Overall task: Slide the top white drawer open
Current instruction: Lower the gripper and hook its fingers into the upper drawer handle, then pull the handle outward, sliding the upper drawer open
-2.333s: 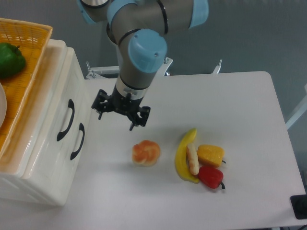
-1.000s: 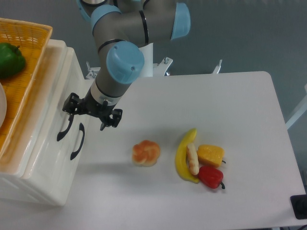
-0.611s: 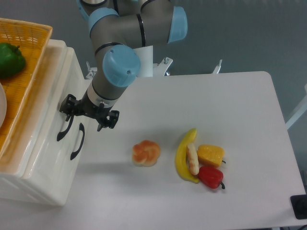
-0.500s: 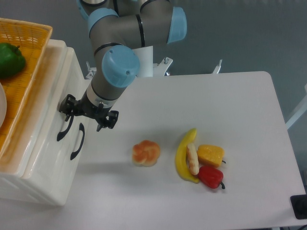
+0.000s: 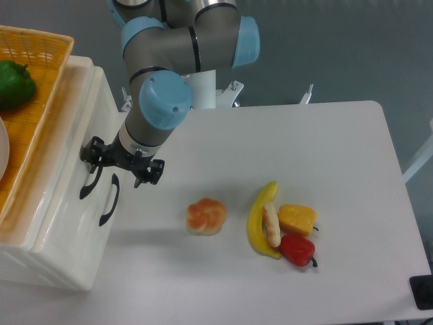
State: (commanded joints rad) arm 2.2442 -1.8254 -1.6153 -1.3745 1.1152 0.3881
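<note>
The cream-white cabinet (image 5: 64,223) stands at the left with its front facing right. The top white drawer (image 5: 71,156) is shut flush, and its black curved handle (image 5: 86,186) sits left of the lower drawer's handle (image 5: 109,202). My gripper (image 5: 122,162) is open and empty, right at the cabinet front. One fingertip (image 5: 91,152) is at the upper end of the top handle and hides it. The other fingertip (image 5: 151,172) hangs over the table to the right. I cannot tell whether the finger touches the handle.
An orange woven basket (image 5: 47,74) with a green pepper (image 5: 13,84) lies on top of the cabinet. On the table are a bread roll (image 5: 206,217), a banana (image 5: 259,220), a sausage (image 5: 271,226), a yellow pepper (image 5: 297,219) and a red pepper (image 5: 298,250).
The gripper has moved left from over the table to the cabinet front, and in the last half second edged a little further left and down onto the top handle. The drawers have not moved.
</note>
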